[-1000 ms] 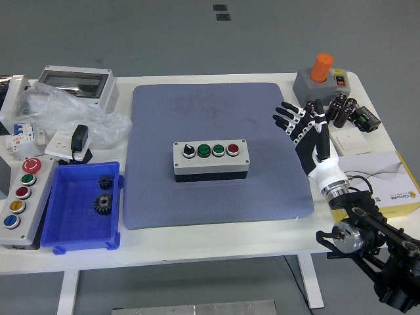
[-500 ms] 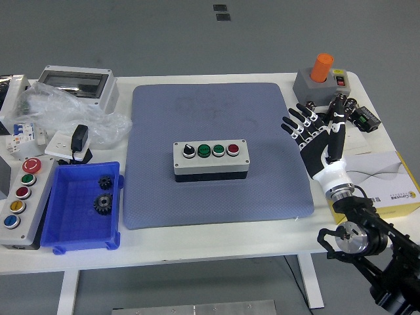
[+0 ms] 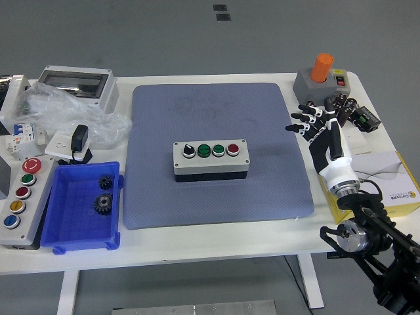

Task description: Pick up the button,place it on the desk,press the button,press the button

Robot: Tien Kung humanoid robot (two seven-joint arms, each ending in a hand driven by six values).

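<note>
Desk (image 3: 216, 239): white, carries all items below

Mat (image 3: 213, 154): blue-grey, centre of desk, largest item on it

Right arm: black, enters from lower-right corner, reaches up along mat's right edge

Blue tray (image 3: 65, 223): front left, touching mat's left edge; 2 dark gears (image 3: 103, 194) inside, near its right wall

Grey enclosure w/ clear lid (image 3: 75, 85): back left; crumpled clear plastic bag (image 3: 62, 111) in front of it

Button box (image 3: 210, 159): the task's thing; grey top, black base, sits flat mid-mat; top row L to R: black selector knob, 2 green buttons, 1 red button. Well apart from hand

Control station (image 3: 20, 200): grey, left edge of desk, beside tray; buttons top to bottom: red, green, red, yellow, blue

Yellow/white carton (image 3: 384, 184): right edge, partly behind right arm

Right hand (image 3: 319, 134): fingers spread, holding nothing, over desk just off mat's right edge

Grey box w/ orange cylinder (image 3: 318, 77): back right corner

Black adapter (image 3: 79, 139): on white plate, left of mat

Small black parts (image 3: 354, 111): right, beyond hand; detail too small to tell
</note>
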